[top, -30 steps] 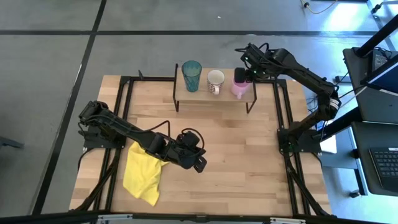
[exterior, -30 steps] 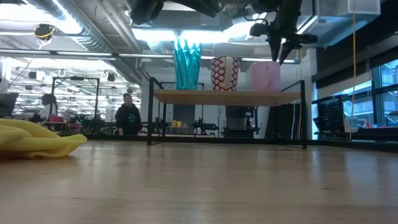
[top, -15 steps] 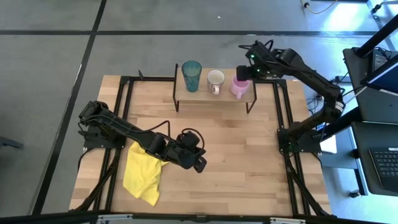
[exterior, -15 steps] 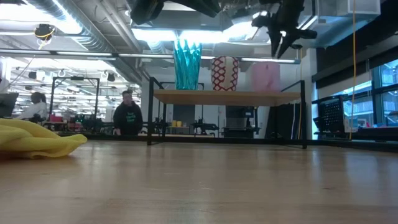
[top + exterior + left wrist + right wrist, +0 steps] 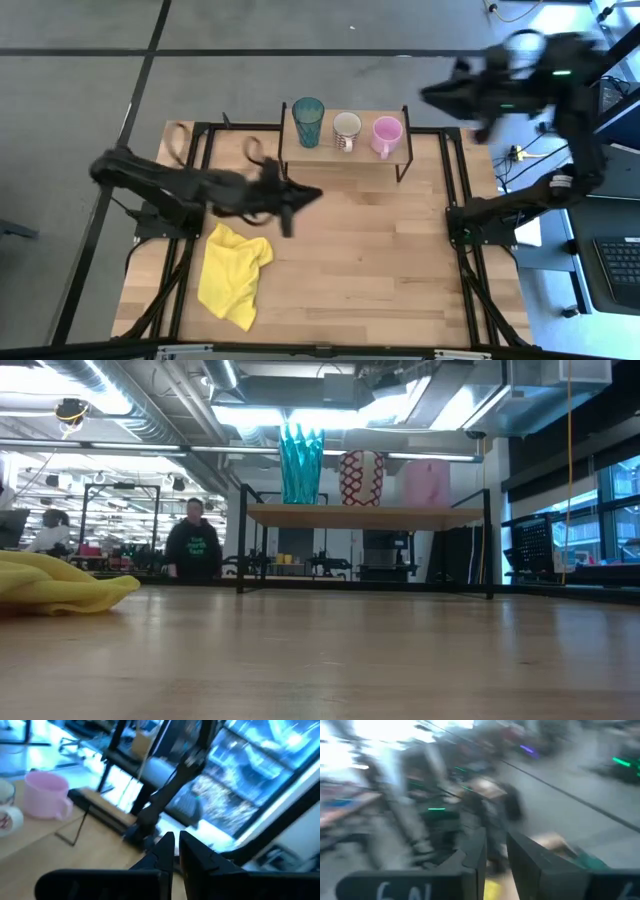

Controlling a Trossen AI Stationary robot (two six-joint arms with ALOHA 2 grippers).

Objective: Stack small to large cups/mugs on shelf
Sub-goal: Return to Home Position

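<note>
- Shelf (image 5: 325, 153): light-wood board on black legs, standing at far-centre of desk (image 5: 400, 260); carrying 3 vessels in a row, L to R.
- Teal tumbler (image 5: 308, 120): standing upright at L end of shelf; tallest of the row in the low view.
- Cream mug (image 5: 347, 129): sitting mid-shelf, between tumbler and pink mug, apart from both; red lattice pattern showing on its side in the low view.
- Pink mug (image 5: 386, 134): sitting upright at R end of shelf, opening up; no gripper touching it.
- Left gripper (image 5: 176, 837): hanging over the desk, near side of shelf and L of centre; fingers pressed almost together, only a thin slit btwn them, pinching nothing.
- Right gripper (image 5: 496, 831): arm is reaching high off the desk's far-R corner, R of shelf and well apart from the mugs; fingers standing slightly spread, nothing btwn them.
- Yellow cloth (image 5: 232, 276): lying crumpled on near-L part of desk, well apart from shelf.
- Person (image 5: 195, 549): dark top, standing in the room beyond the desk, L of shelf in the low view.
</note>
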